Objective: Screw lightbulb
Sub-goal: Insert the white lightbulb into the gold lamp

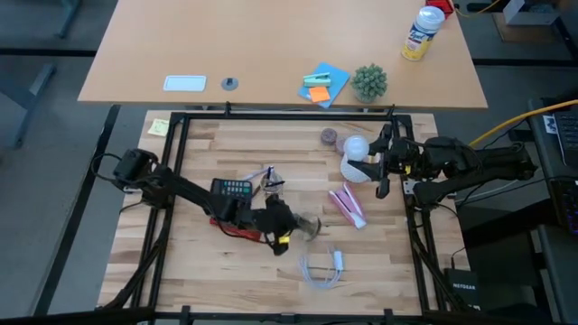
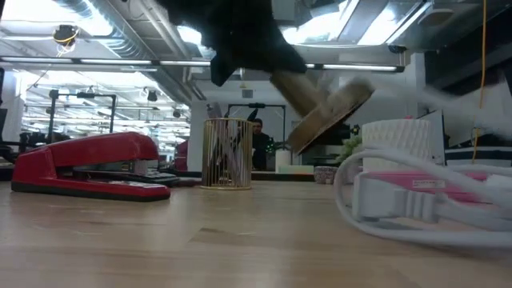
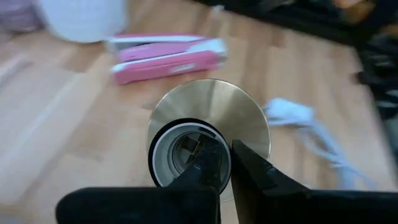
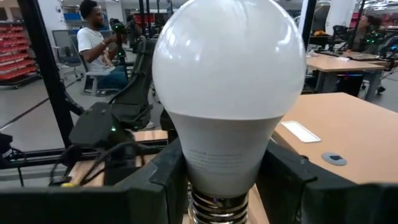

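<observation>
Between right tool (image 4: 221, 180) fingers | lightbulb (image 4: 228, 93) upright | dome up

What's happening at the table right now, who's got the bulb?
The right gripper has the lightbulb, clamped near its screw end, up at the right side of the table. The left gripper is shut on the rim of a brass-coloured lamp socket and holds it lifted and tilted near the table's middle, by the red stapler. Bulb and socket are apart; nothing is screwed in yet.
</observation>
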Controlling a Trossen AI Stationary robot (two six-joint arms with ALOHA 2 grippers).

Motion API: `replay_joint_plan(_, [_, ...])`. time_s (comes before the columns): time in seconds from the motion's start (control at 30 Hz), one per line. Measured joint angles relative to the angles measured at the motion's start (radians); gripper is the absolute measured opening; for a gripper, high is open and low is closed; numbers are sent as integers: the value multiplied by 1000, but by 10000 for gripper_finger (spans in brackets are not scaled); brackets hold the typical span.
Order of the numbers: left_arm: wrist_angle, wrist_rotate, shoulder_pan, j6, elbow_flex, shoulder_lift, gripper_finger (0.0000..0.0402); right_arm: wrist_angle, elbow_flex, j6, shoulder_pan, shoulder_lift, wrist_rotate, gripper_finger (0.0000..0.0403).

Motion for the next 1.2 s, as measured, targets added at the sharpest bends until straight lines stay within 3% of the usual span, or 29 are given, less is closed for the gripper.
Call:
replay_joint_plan(0.43, [-242,-11,96,-43,0,-2,6,-20,-2,0,0,16,-257,158])
replay_joint_plan(0.83, [-384,-27,201,49,3,-4,6,-23,-3,0,0,32,-238,158])
replay_joint_plan(1.2, [-311,38,185,63,0,-2,6,-22,-3,0,0,37,-237,158])
